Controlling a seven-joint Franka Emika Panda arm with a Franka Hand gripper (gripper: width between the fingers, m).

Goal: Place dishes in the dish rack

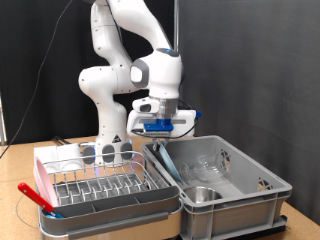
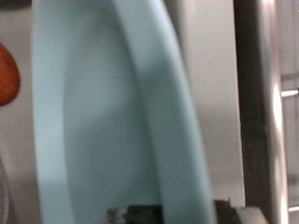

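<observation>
My gripper (image 1: 163, 133) hangs over the left wall of the grey crate, closing on the upper rim of a pale blue dish (image 1: 167, 165) that stands tilted on edge inside it. The same pale blue dish (image 2: 103, 121) fills the wrist view from very close; the fingers do not show clearly there. The dish rack (image 1: 100, 188), silvery wire on a grey tray, sits at the exterior view's lower left with clear glass cups (image 1: 108, 152) at its back. A shiny steel bowl (image 1: 203, 195) and clear glassware (image 1: 215, 165) lie in the crate.
The deep grey plastic crate (image 1: 262, 185) stands to the right of the rack, touching it. A red-handled utensil (image 1: 35, 197) lies at the rack's left front. The robot base stands behind both. An orange-brown thing (image 2: 6, 75) shows at the wrist view's edge.
</observation>
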